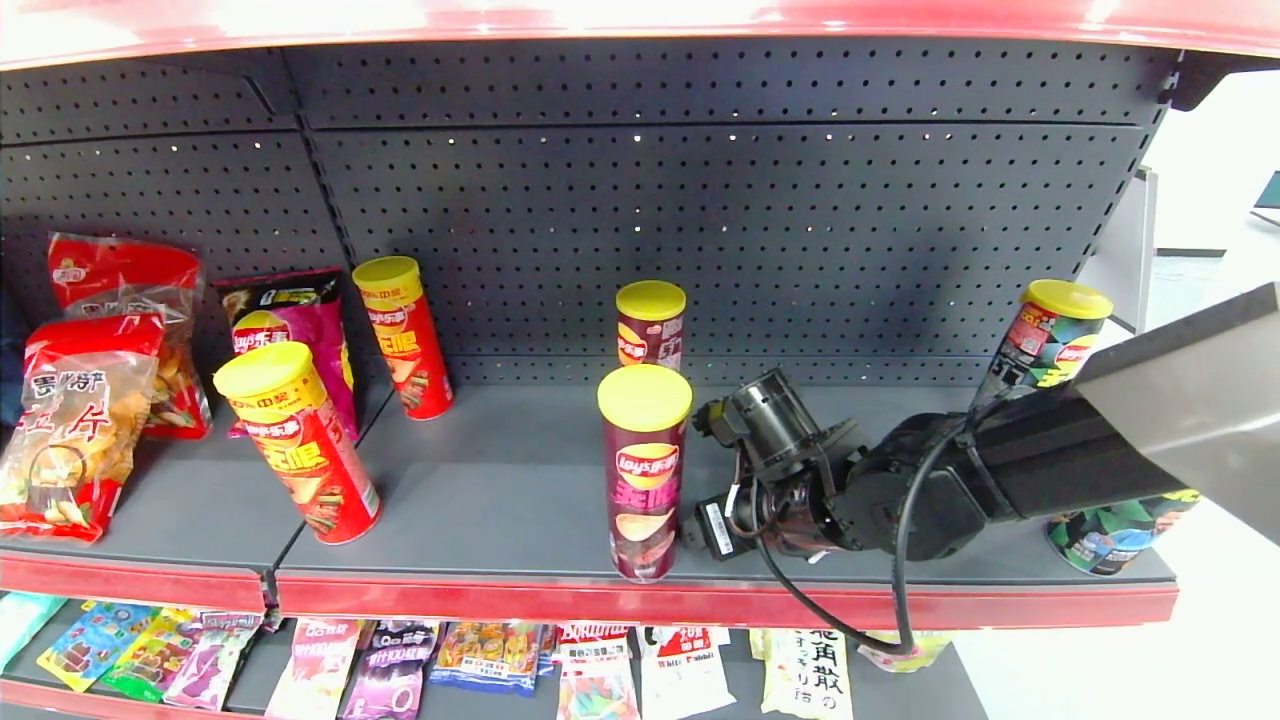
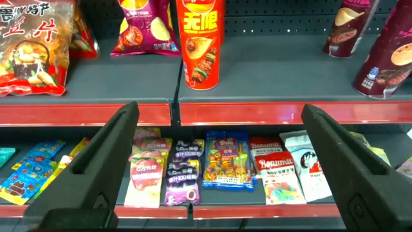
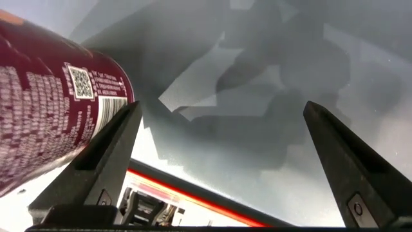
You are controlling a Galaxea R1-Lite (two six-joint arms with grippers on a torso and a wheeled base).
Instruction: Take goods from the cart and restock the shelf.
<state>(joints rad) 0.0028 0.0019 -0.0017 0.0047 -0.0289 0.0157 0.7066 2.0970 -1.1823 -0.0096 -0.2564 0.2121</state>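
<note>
Across the upper shelf, our right arm lies low, its forearm passing in front of a dark chip can. We note the right end effector and left end effector both spread, holding nothing. The maroon chip can stands upright at the shelf's front edge, just beside a right finger. Risk, we judge: a sideways sweep tips it over the edge; the forearm could clip the dark can.

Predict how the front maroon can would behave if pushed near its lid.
The front maroon can stands tall on a narrow base, so it would probably tip rather than slide. Being round, it may then roll, and the shelf edge is close. Its glossy wall may be slippery.
</note>
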